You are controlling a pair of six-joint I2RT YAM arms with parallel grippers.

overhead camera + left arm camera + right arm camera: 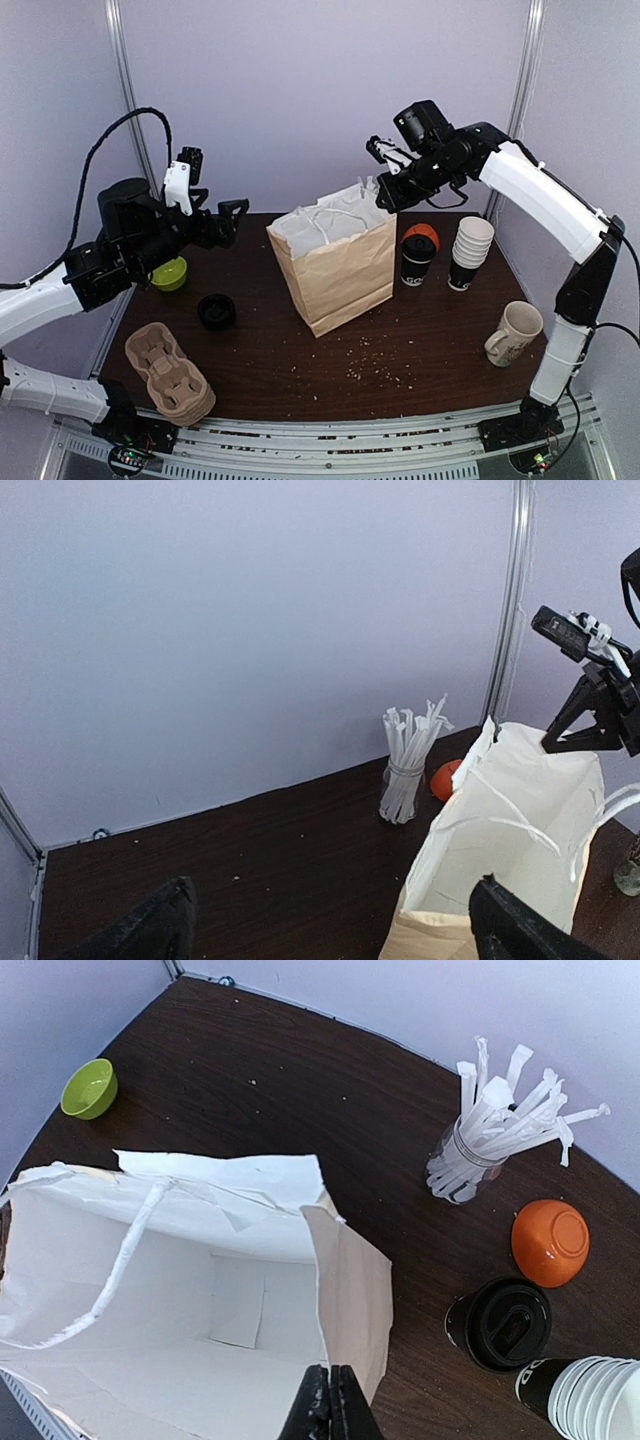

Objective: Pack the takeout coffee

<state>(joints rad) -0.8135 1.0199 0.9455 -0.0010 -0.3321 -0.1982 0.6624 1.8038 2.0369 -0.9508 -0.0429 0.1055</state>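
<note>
Takeout coffee (498,1324) beside paper bag (345,1300), print unreadable. Left end effector (330,915) open; right end effector (328,1402) pinches bag.

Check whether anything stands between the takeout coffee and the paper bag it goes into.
Nothing visible does. The takeout coffee stands just beside the paper bag, whose top is open; the orange bowl and stack of cups sit on its other sides.

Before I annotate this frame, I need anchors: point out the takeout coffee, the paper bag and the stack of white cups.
takeout coffee (498,1324): right wrist view, centre of its black lid.
paper bag (340,268): top external view, brown front face.
stack of white cups (472,240): top external view, nested rims.
</note>
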